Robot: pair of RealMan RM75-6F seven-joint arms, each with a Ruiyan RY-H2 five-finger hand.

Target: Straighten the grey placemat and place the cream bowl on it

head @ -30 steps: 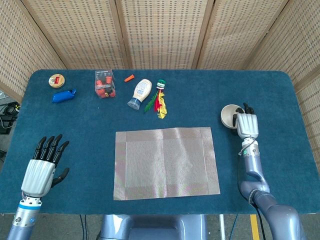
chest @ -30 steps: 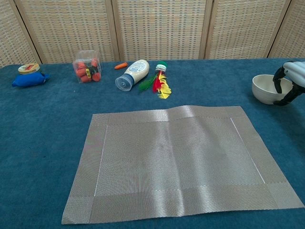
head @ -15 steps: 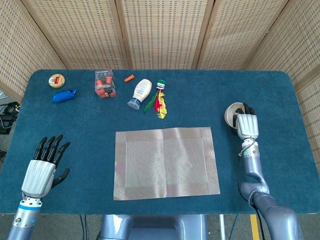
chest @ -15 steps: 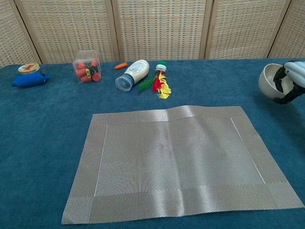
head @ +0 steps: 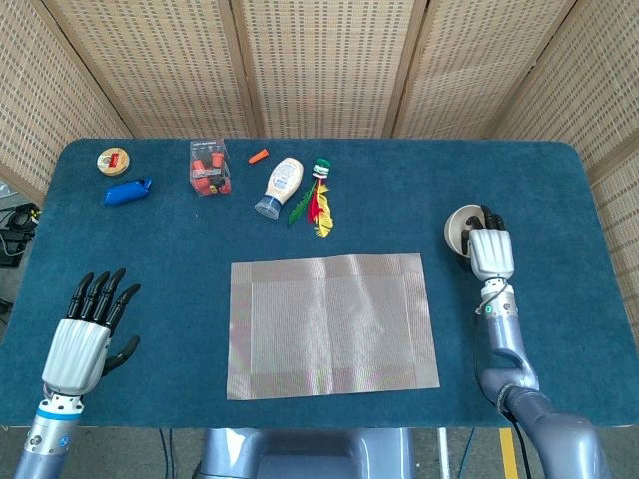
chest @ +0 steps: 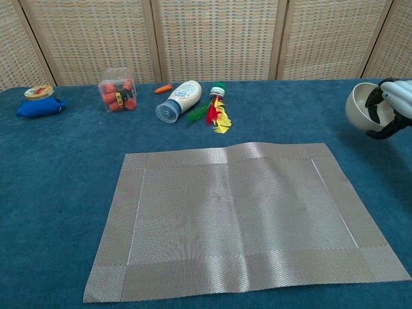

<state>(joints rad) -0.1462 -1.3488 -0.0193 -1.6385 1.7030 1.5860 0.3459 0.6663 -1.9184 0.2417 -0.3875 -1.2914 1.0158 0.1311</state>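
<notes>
head view: right hand [head: 491,251] grips the cream bowl [head: 462,228] at its rim, right of the grey placemat [head: 331,324]; left hand [head: 80,342] idle, fingers apart, at the near left of the bench [head: 150,239].
chest view: bowl [chest: 362,107] tilted, off the cloth; rigid, likely breakable and smooth, so the rim pinch looks right.

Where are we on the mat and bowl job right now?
Done: the grey placemat lies flat and square on the table. In hand: the right hand grips the cream bowl, tilted and lifted at the table's right side. Left: carry the bowl over and set it on the mat. The left hand rests open.
</notes>
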